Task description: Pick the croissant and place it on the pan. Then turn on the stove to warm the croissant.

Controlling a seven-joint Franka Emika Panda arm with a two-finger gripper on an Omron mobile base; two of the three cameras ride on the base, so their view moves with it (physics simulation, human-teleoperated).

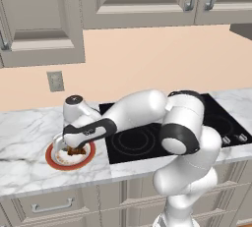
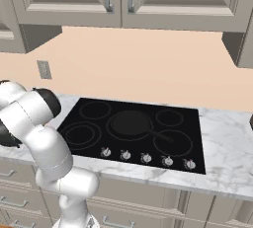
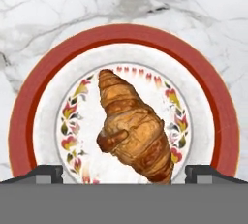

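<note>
Gripper (image 3: 124, 173) spread wide, above croissant (image 3: 134, 128) lying on plate (image 3: 43, 97). Advice: descend straight, centre pastry between tips, close gently across its thick middle before lifting

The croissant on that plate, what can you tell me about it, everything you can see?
The croissant is a golden-brown pastry with ridged, flaky-looking layers, darker along the creases, one pointed end and a small curled nub on its side. It lies flat and whole on the flowered middle of a white plate with a red-orange rim, which sits on the marble counter left of the stove. The open gripper hovers above it, a fingertip on either side; neither appears to touch it.
</note>
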